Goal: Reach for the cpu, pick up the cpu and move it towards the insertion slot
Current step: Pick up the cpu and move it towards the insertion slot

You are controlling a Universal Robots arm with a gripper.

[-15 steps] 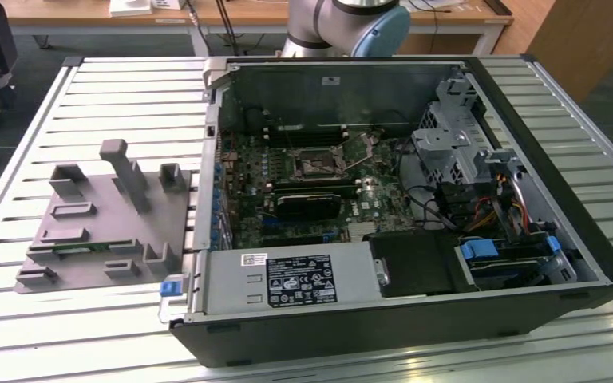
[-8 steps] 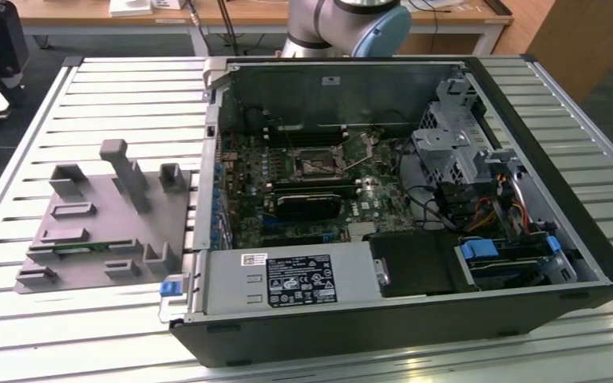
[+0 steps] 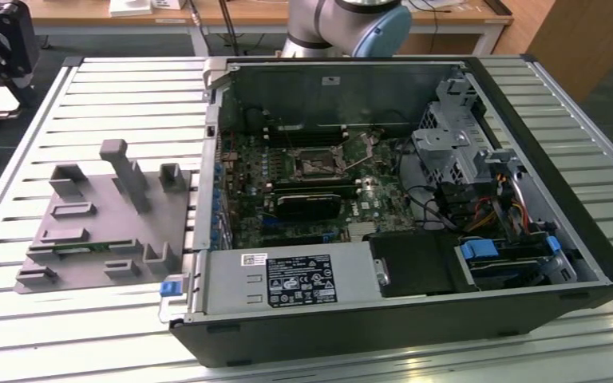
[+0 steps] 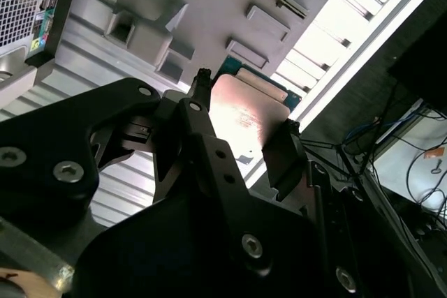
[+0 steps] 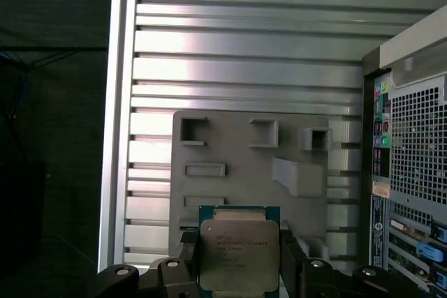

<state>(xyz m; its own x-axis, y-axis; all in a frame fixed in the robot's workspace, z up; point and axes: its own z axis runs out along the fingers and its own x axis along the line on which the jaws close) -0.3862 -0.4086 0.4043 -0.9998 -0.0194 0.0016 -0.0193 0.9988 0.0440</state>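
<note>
The cpu [image 5: 239,254], a flat silvery square chip with a green edge, sits between the black fingers of my gripper [image 5: 239,259], which is shut on it. In the second wrist view the cpu [image 4: 244,113] shows its shiny face between the two fingertips [image 4: 199,99] of the gripper [image 4: 243,125]. It hangs well above the grey fixture [image 5: 244,151] on the slatted table. The insertion slot [image 3: 315,163], a dark square socket with a metal frame and thin lever, lies on the motherboard inside the open computer case [image 3: 520,104].
The grey fixture [image 3: 83,223] with upright blocks lies at the exterior view's left of the case. Inside the case are a black card [image 3: 306,203], a drive cage [image 3: 450,152] and a power supply [image 3: 285,279]. The arm's base [image 3: 350,24] stands behind the case. The table edge [image 5: 115,137] borders dark floor.
</note>
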